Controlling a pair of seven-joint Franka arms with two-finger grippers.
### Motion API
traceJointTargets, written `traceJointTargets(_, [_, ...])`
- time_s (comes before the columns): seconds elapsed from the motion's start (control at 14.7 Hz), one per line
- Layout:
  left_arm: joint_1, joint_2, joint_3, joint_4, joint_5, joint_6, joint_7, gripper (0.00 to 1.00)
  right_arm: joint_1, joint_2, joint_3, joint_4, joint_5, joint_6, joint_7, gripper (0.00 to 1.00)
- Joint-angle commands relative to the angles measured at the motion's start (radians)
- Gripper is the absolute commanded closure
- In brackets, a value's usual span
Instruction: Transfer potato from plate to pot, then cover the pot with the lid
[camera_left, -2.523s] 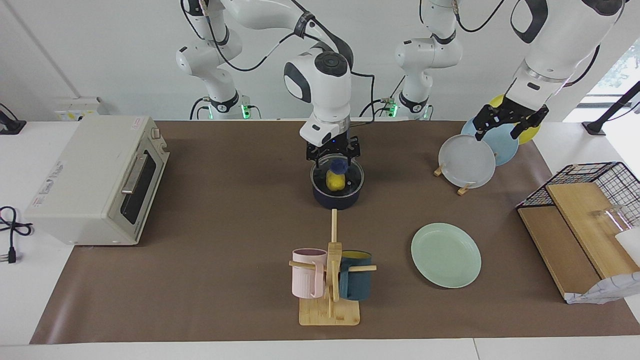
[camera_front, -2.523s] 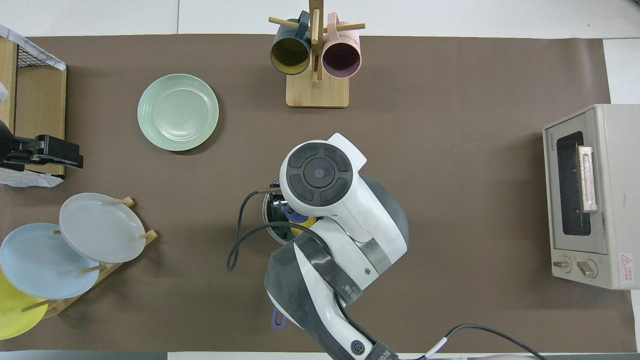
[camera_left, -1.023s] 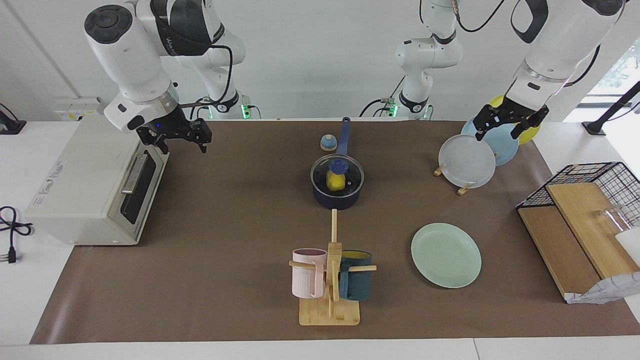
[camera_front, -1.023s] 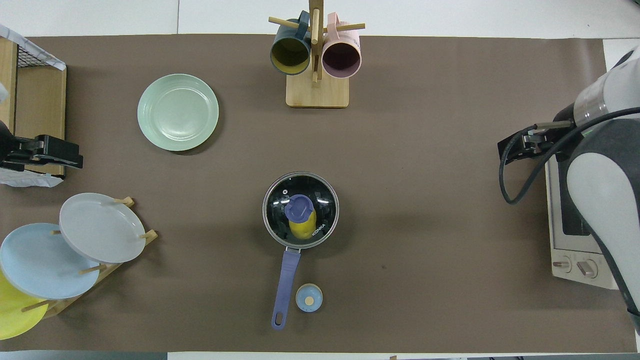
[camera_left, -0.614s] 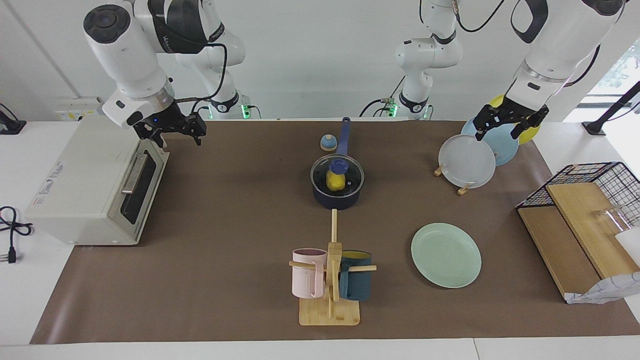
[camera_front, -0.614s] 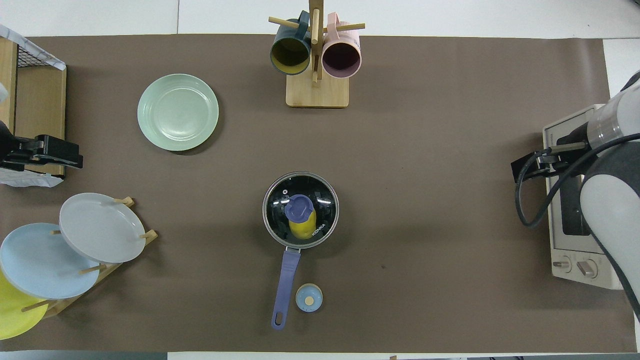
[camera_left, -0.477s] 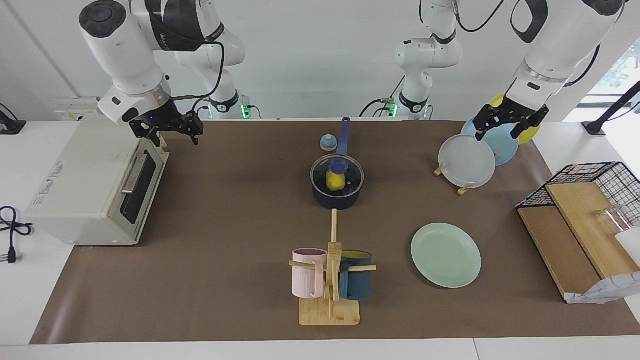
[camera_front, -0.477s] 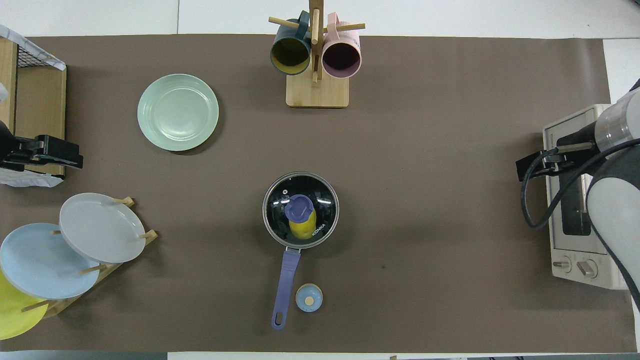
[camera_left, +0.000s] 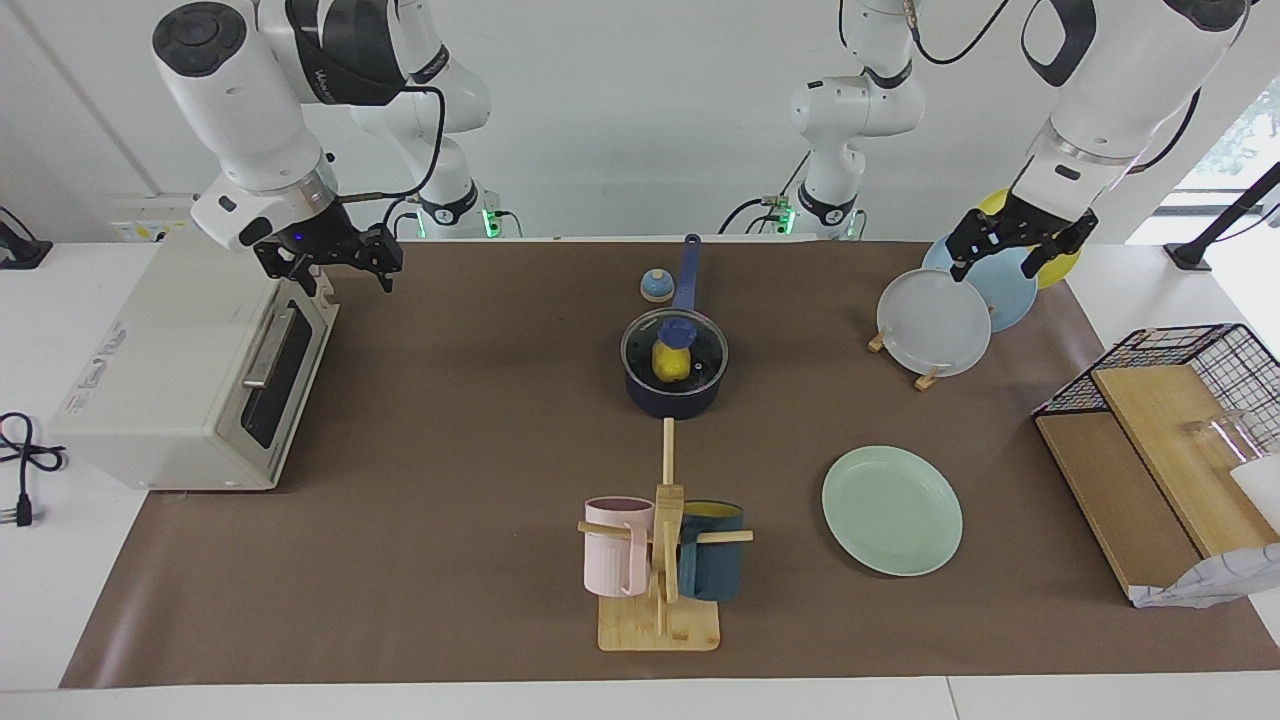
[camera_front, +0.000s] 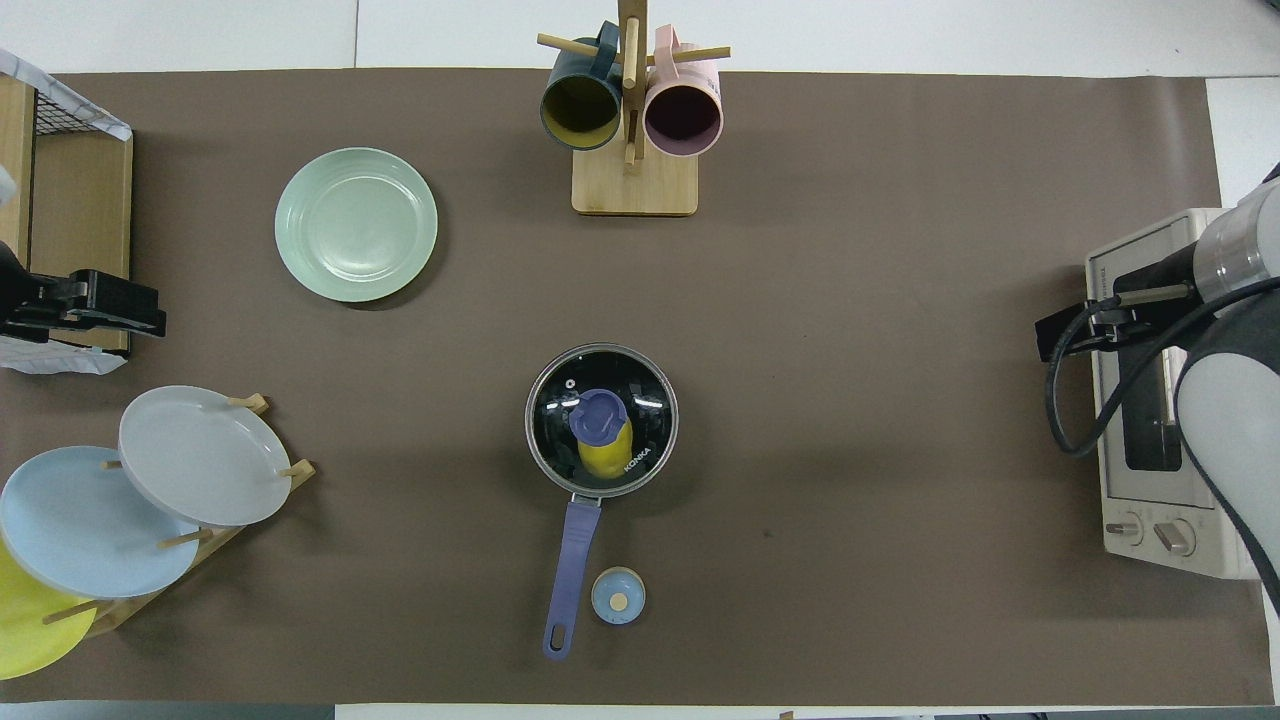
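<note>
The lid (camera_left: 674, 347) sits on the pot (camera_left: 672, 392) over the potato (camera_left: 669, 364); both end effectors, right (camera_left: 328, 262) and left (camera_left: 1014, 245), gape empty, best parked clear.

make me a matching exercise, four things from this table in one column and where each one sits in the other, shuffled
Things:
1. potato
2. lid
3. plate
4. bell

Places:
A. beside the pot's handle
B. bare, nearer the left arm's end of the table
C. closing the pot
D. inside the pot, under glass

Pairs: 1-D, 2-C, 3-B, 4-A
</note>
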Motion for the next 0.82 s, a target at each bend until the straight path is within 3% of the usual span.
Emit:
traceJointTargets(0.0, [0.017, -0.007, -0.014, 0.003, 0.013, -0.011, -0.01, 0.0, -0.015, -0.019, 0.008, -0.025, -0.01, 0.023, -0.024, 0.0])
traceJointTargets(0.75, [0.017, -0.007, -0.014, 0.003, 0.013, -0.011, -0.01, 0.0, -0.075, -0.017, 0.008, -0.037, -0.018, 0.066, -0.07, 0.0])
